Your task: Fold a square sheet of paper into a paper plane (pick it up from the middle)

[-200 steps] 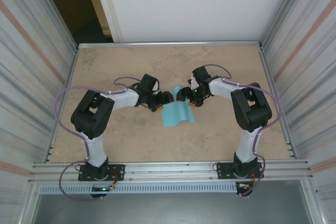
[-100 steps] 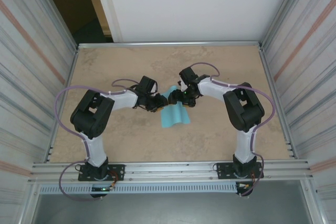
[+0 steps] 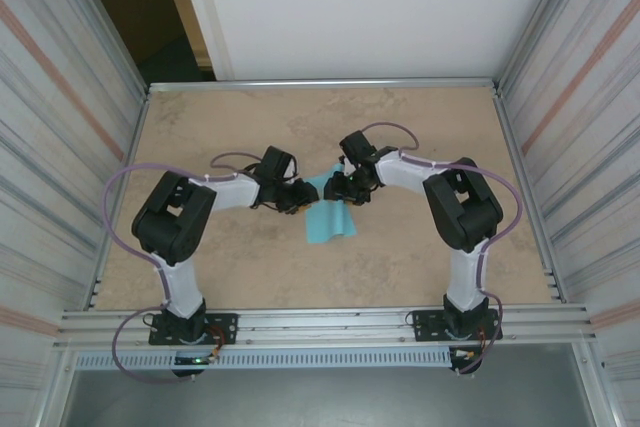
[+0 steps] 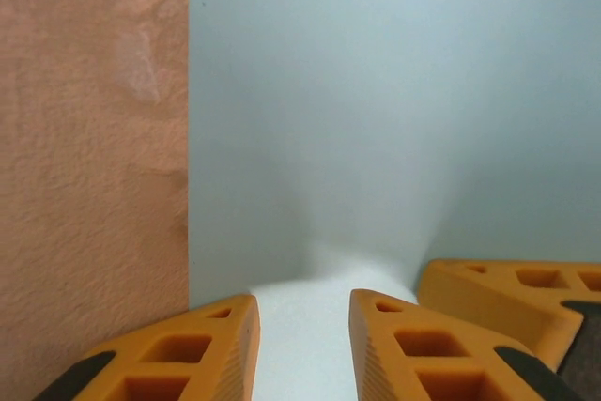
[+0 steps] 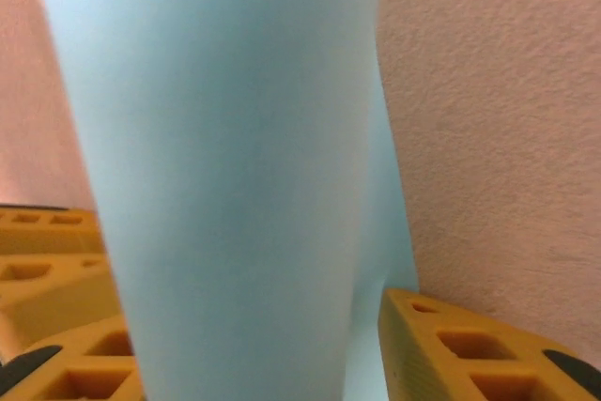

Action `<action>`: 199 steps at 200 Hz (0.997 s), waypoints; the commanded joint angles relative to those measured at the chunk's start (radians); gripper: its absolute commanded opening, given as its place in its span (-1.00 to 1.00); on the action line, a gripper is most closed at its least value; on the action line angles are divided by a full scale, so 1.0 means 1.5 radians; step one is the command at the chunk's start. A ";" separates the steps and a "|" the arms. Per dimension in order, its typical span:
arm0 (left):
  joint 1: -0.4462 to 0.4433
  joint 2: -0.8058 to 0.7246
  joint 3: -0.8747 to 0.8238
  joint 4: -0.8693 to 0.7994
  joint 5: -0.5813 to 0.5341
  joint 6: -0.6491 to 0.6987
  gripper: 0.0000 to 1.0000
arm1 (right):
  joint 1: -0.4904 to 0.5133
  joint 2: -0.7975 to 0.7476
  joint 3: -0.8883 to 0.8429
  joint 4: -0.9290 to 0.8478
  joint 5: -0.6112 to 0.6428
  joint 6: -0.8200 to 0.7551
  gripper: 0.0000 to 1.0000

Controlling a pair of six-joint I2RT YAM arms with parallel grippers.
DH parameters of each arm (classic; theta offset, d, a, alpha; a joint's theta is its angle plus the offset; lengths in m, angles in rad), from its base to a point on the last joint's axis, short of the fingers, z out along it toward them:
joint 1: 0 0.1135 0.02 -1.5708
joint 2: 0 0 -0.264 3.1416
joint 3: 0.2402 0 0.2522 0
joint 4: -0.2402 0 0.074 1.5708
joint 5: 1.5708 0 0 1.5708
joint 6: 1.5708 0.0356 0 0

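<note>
The light-blue square sheet of paper lies on the table between the two grippers, its far part lifted and curled. My left gripper meets it from the left. In the left wrist view the paper humps up into the gap of the left gripper, whose orange fingers stand apart, open. My right gripper reaches in from the right. In the right wrist view the curled paper rises between the spread jaws of the right gripper and hides the left finger's tip. No folded plane is in view.
The tan table is fenced by corrugated metal walls left and right and a white panel at the back. One right-gripper finger sits close beside my left gripper's fingers.
Both grippers have shifted left and closer together. The right gripper has pushed the paper's far edge leftward, so the sheet curls more and looks narrower from above.
</note>
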 commanded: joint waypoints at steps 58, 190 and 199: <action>0.114 -0.108 -0.080 0.079 0.112 0.000 -0.17 | -0.070 -0.084 -0.098 0.172 -0.152 0.060 -0.51; 0.119 -0.205 -0.024 0.185 0.328 -0.078 0.97 | -0.135 -0.232 -0.121 0.450 -0.459 0.235 -0.47; 0.111 -0.194 -0.010 0.190 0.338 -0.085 0.98 | -0.134 -0.232 -0.117 0.457 -0.464 0.244 -0.47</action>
